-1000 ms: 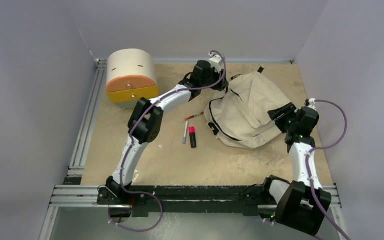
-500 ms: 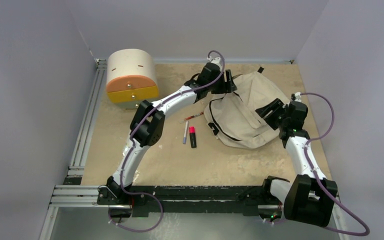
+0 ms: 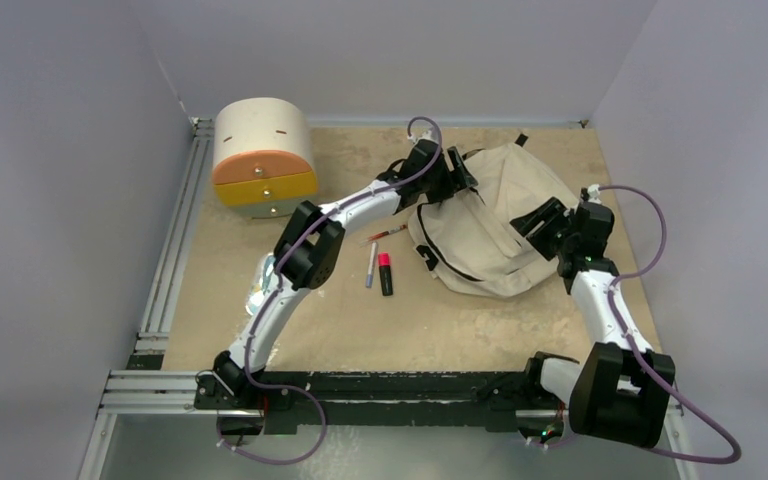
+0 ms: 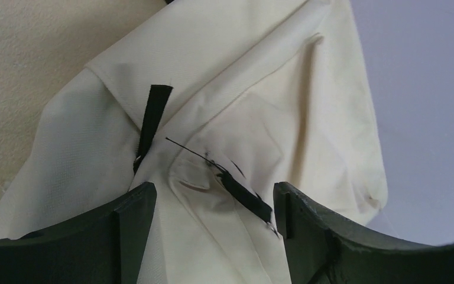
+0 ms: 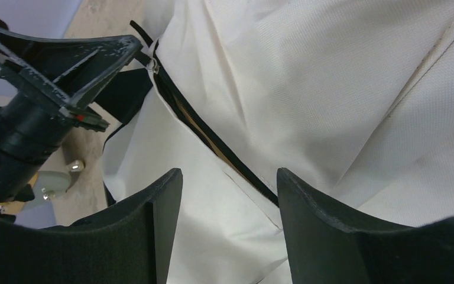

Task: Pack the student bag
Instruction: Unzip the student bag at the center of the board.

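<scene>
Cream bag (image 3: 480, 240) slumped right of centre; left gripper (image 3: 463, 183) at upper edge, right gripper (image 3: 533, 216) on its right, both jaws wide.

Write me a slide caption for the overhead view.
Left gripper and right gripper open over the backpack; pens lie beside it.

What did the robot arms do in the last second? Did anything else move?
The left gripper slid to the right and nearer, onto the top-left edge of the student bag, with its jaws open over a black zipper pull. The right gripper moved left onto the bag's right side, then stopped, also open. Nothing was grabbed or let go. The bag, the pens, the highlighter and the drawer box stayed put.
</scene>
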{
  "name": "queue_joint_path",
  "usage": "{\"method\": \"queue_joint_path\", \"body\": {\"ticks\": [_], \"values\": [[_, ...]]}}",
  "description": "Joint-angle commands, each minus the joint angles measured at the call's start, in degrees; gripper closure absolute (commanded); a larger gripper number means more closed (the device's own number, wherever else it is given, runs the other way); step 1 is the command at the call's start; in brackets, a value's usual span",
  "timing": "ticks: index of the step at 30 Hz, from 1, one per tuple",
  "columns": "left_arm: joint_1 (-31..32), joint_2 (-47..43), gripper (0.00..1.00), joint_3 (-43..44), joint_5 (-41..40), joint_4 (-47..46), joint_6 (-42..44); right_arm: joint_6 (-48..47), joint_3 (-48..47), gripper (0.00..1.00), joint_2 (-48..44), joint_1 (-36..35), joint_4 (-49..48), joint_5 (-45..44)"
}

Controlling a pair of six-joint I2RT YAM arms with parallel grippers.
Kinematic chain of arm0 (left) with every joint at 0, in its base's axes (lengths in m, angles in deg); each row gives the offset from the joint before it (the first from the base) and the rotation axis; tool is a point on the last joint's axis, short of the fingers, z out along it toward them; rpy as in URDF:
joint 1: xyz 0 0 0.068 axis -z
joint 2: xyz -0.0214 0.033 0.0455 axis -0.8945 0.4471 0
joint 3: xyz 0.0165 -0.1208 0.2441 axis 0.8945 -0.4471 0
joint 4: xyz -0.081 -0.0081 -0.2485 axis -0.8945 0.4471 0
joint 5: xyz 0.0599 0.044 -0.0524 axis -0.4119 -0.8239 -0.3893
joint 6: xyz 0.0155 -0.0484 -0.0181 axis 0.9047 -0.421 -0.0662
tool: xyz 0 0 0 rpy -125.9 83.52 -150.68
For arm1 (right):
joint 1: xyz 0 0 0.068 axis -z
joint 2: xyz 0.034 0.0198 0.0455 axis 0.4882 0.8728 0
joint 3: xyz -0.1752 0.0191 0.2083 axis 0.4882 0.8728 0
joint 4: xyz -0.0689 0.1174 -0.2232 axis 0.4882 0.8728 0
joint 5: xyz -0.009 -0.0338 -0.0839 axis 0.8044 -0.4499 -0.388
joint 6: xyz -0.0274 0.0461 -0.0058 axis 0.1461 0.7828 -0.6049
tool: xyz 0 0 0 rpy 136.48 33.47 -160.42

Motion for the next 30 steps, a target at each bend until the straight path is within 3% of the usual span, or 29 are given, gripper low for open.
{"method": "queue_joint_path", "body": {"ticks": [1,4,9,12,18,26,30], "values": [[-0.3,2.2,0.28,3.9,1.2,-2.8,-3.1,-1.3,-2.2,0.38,0.3,-0.4,-1.9,-0.2],[-0.3,2.7,0.29,3.7,2.0,-3.8,-4.4,-1.3,-2.1,0.38,0.1,-0.4,-2.0,-0.3],[-0.1,1.9,0.44,2.1,3.8,-8.3,-5.6,-1.6,-1.8,0.38,0.2,-0.4,-2.1,-0.3],[-0.2,0.8,0.47,1.1,3.4,-9.0,-5.3,-1.7,-1.6,0.38,0.3,-0.4,-2.4,-0.2],[-0.1,-1.8,0.45,-0.6,1.5,-8.5,-3.4,-1.7,-1.2,0.38,0.7,-0.4,-2.9,0.3],[-0.2,-5.8,0.30,-3.9,-1.6,-4.9,-2.3,-1.7,-0.7,0.38,0.8,-0.4,-3.3,0.3],[-0.2,-8.0,0.29,-6.7,-1.7,-7.4,-3.3,-1.6,-0.3,0.38,0.9,-0.4,-3.6,0.5]]}}
